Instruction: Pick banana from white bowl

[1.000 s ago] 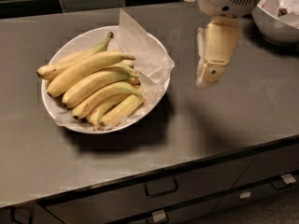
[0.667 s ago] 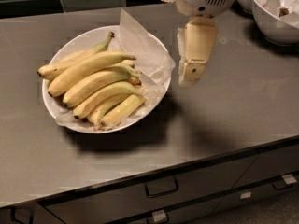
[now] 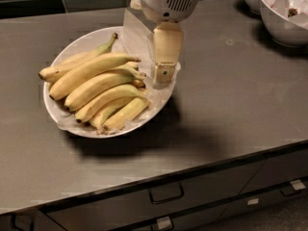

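On the grey worktop (image 3: pixel 231 105), two smaller white bowls (image 3: pixel 286 13) stand at 2 o'clock, well apart from the white bowl (image 3: pixel 49 102). Its paper liner (image 3: pixel 137 30) rises behind the end effector (image 3: pixel 163 75), which hangs over the 3 o'clock rim; it is spread. Several bananas lie inside. The banana (image 3: pixel 89 71), second from the back, lies from 8 to 2 o'clock, with its stem toward 2.
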`<state>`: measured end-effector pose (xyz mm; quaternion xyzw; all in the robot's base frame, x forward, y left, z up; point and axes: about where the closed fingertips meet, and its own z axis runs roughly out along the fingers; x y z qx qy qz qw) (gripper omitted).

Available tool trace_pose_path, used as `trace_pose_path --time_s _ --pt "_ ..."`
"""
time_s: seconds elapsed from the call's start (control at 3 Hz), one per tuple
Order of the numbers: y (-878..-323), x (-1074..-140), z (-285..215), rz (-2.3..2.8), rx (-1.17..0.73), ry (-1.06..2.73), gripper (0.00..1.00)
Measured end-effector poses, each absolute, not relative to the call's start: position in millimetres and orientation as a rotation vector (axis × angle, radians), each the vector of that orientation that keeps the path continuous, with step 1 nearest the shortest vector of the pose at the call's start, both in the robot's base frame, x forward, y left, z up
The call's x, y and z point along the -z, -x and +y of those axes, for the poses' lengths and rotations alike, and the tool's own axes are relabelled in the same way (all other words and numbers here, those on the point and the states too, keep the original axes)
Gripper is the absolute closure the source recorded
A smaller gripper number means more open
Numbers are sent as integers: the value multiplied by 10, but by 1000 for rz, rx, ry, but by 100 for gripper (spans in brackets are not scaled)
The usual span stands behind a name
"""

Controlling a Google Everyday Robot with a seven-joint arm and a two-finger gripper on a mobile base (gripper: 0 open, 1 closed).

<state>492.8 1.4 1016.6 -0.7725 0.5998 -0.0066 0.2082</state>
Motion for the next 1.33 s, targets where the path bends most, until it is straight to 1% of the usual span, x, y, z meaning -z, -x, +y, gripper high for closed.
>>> trace_pose_path --time_s 0.33,0.67,1.0,1.33 --pt "-5023 -10055 211 1636 -30 2177 0" --pt "-5023 -10056 211 1636 -30 2177 0" --pt "-5071 -10053 338 1610 -38 2199 0" --pt "-5128 -9976 518 1588 -69 2231 8"
